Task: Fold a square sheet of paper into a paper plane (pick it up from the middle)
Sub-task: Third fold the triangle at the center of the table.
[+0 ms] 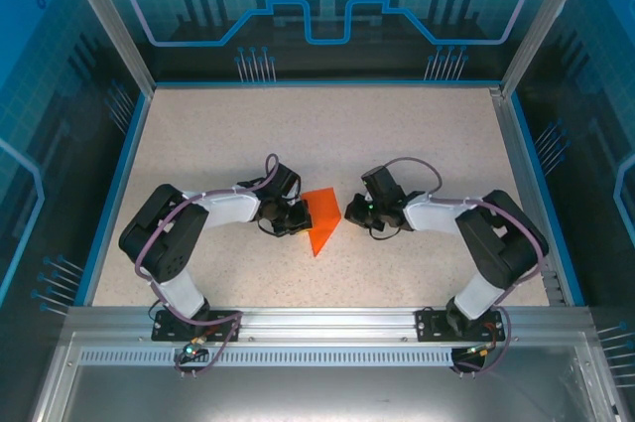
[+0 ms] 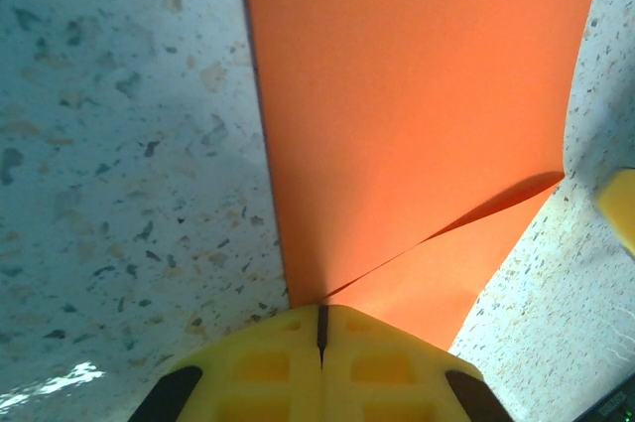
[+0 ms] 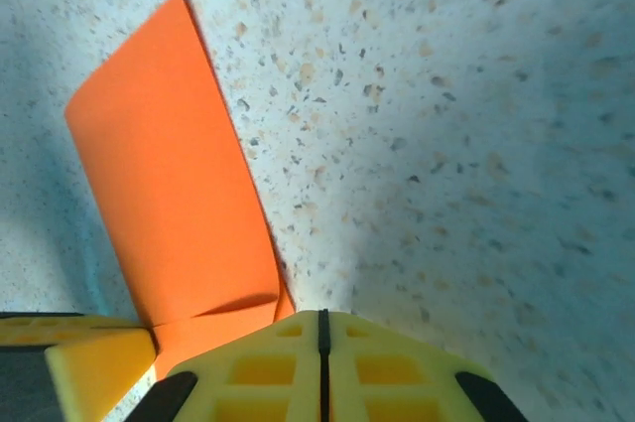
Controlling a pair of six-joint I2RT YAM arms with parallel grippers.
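The sheet at centre frame is thin orange paper, matt and smooth, with sharp creases. The table looks like speckled stone, fine-grained with a faint sheen. The left gripper and right gripper have matt yellow plastic tips with moulded recesses. The rail along the bottom is brushed metal. The walls at the top are glossy clear panels.

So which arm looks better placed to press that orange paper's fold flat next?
Right, probably. The left jaws, shut, hold the paper down right where its top flap lifts; the right jaws, also shut, are free beside it.
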